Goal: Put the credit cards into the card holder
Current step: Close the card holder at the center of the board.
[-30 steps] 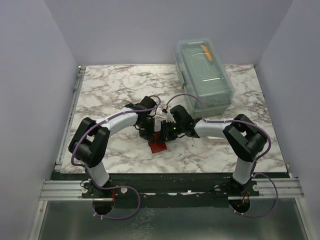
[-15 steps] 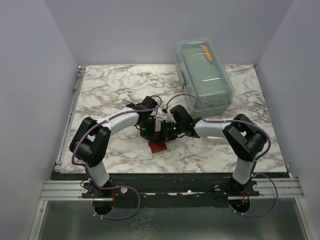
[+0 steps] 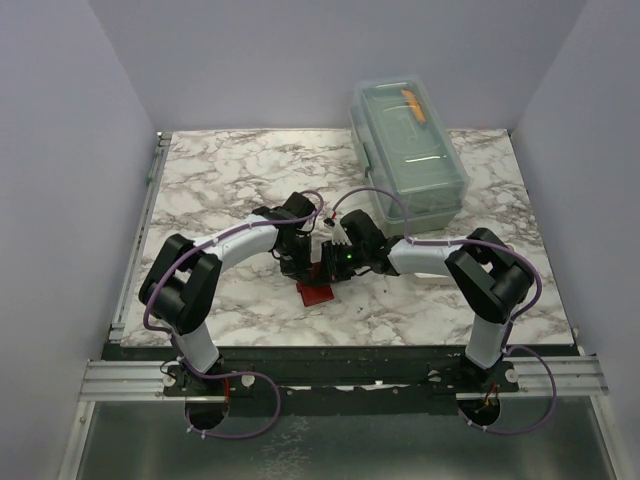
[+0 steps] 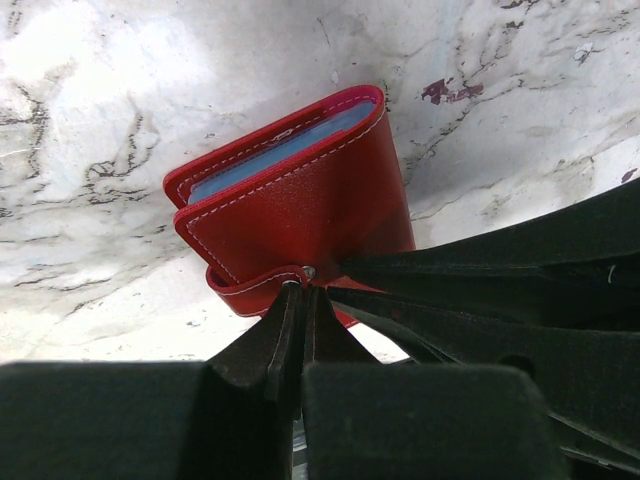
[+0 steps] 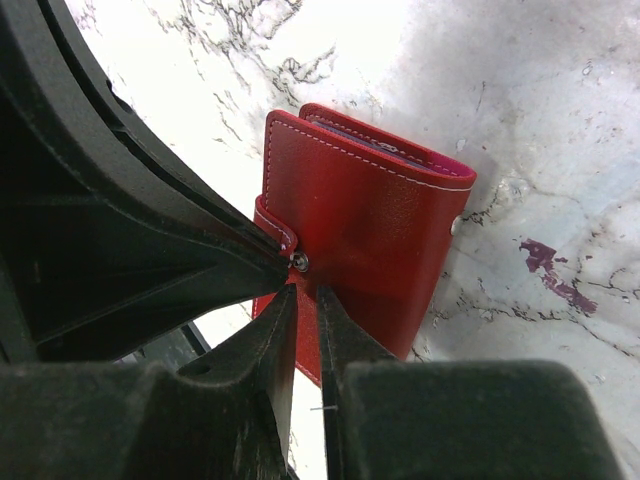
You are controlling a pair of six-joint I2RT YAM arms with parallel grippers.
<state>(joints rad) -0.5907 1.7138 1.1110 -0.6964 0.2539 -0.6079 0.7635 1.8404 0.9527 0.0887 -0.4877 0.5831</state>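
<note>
Table (image 3: 220, 170): marble-patterned top, with both arms bolted at its near edge.
Box (image 3: 408, 150): clear plastic with its lid on, standing at the far right of the table. An orange item (image 3: 413, 103) shows through the lid. The box is well apart from the card holder.
Left arm (image 3: 230, 245): bent inward from the left, with its wrist over the middle of the table.
Right arm (image 3: 440, 255): bent inward from the right, meeting the left arm above the holder.
Left gripper (image 4: 302, 292): fingers drawn together to a thin slit, tips on the holder's closing strap just beside the snap. I cannot tell whether the strap is pinched between them.
Right gripper (image 5: 304, 292): fingers also nearly together with only a narrow gap, tips just below the snap and hard against the left gripper's tips.
Card holder (image 4: 300, 200): red with white stitching, folded closed and lying on the table near its middle. It sits under both grippers, and its near edge sticks out toward the arm bases in the top view.
Card (image 4: 280, 150): a blue edge showing between the red covers along the holder's far side.
Strap (image 4: 250, 288): a short red tab wrapped round the holder's left edge.
Snap (image 5: 300, 262): a small metal stud on the strap, right at the fingertips.
Stain (image 5: 550, 265): a small purple mark on the marble beside the holder, not touching it.
</note>
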